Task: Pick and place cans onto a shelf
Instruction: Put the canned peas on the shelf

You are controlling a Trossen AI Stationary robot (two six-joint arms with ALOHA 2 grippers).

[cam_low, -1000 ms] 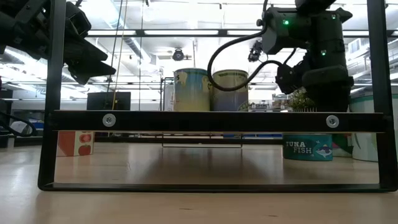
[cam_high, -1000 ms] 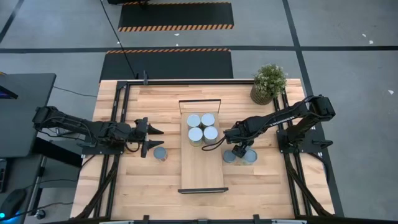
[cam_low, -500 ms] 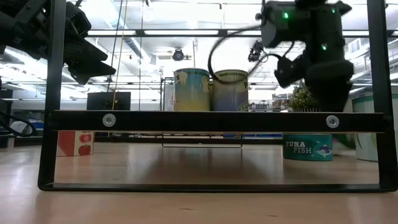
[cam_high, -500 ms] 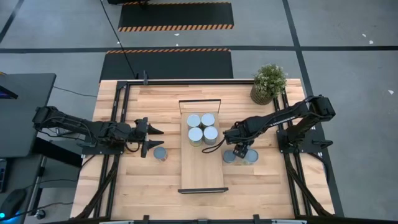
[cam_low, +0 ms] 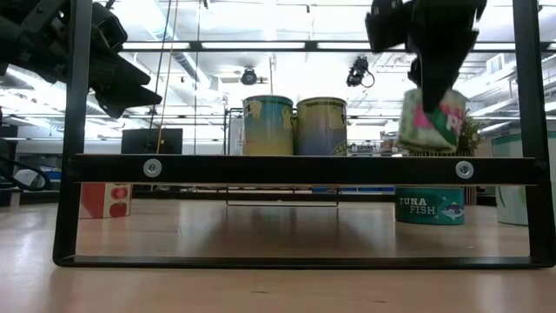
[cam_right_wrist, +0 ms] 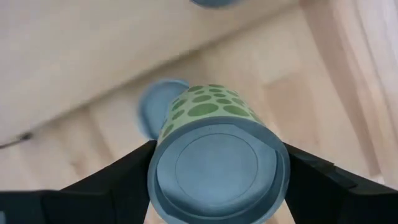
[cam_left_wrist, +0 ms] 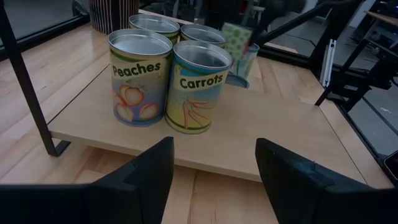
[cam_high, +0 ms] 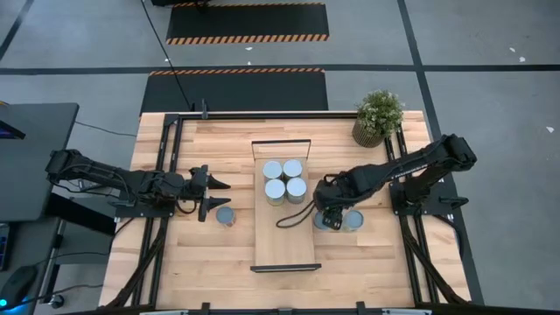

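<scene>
The shelf [cam_high: 284,236] is a light-wood board with black end frames in the table's middle. Several cans [cam_high: 284,178] stand upright on its far half; the left wrist view shows the Peaches [cam_left_wrist: 140,78] and Carrots [cam_left_wrist: 198,87] labels. My right gripper [cam_high: 329,217] is just right of the shelf, shut on a green-dotted can [cam_low: 432,117]. A Tuna Fish can [cam_low: 430,206] stands on the table under it. My left gripper [cam_high: 215,193] is open and empty left of the shelf, beside a can [cam_high: 226,216] standing on the table. My right gripper pinches the green-dotted can's round side wall [cam_right_wrist: 171,127] between its two fingers [cam_right_wrist: 118,180], one on each side. The fingers come from above. The can is lifted clear of the table, higher than the shelf board, and hangs tilted below the fingers.
A potted plant [cam_high: 378,115] stands at the table's far right. A red-labelled can [cam_low: 104,200] stands left of the shelf in the low view. The shelf's near half is bare board. Black frame rails run along both table sides.
My right gripper has risen and shifted a little toward the shelf. The green-dotted can has come off the table with it and now hangs tilted above the shelf board's level. The Tuna Fish can stays in place.
</scene>
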